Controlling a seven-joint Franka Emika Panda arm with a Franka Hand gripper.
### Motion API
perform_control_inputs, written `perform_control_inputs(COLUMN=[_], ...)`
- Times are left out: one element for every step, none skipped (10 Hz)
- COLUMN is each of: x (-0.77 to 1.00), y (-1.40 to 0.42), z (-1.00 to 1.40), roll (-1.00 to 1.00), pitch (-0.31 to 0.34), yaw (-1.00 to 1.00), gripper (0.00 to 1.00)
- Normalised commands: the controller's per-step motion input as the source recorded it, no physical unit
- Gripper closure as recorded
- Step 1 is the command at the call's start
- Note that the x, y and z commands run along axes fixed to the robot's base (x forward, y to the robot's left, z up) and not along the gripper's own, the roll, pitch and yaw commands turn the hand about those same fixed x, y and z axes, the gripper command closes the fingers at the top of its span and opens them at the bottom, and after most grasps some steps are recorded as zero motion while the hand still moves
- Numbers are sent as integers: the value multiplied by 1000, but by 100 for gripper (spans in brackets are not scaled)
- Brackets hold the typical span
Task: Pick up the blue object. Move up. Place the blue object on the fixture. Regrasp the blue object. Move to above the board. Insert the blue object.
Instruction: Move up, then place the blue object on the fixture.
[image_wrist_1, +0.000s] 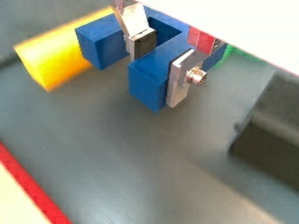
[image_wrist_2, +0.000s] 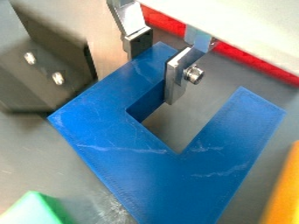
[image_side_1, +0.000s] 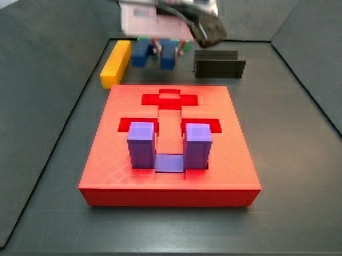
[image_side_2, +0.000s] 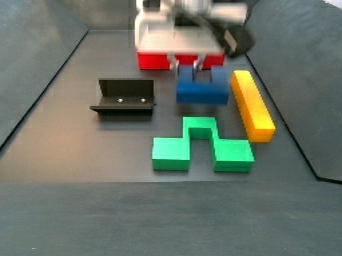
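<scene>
Even, soft overhead light; wrist views sharp around the gripper (image_wrist_1: 162, 59), side views blurry there, faint shadows.

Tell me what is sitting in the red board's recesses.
In a side view, a purple U-shaped piece stands in the red board; the cross-shaped recess behind it looks empty. The gripper straddles one leg of the blue object beyond the board.

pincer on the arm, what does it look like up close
The pincer, over the floor beside the fixture, has two flat silver metal plates as fingers with dark pads on their inner faces. A round silver screw head sticks out of one plate. In both side views its body is a blurred white and grey block.
</scene>
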Motion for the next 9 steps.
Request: perform_control_inputs(x=[17,0,0,257,363,423,397,417,474], y=[11,3,0,240,363,340,331,349,380], z=[223,0,0,400,606,500,409,369,309], roll=[-44,-9,0,-531,-803,-871,-877,-877,-854], pitch=[28,0,-3,-223,-389,-657,-769,-777,-697], yaw=[-19,0,-80,-51,-163,-274,-283,-257,-231], gripper=[100,100,100,100,100,100,100,100,100])
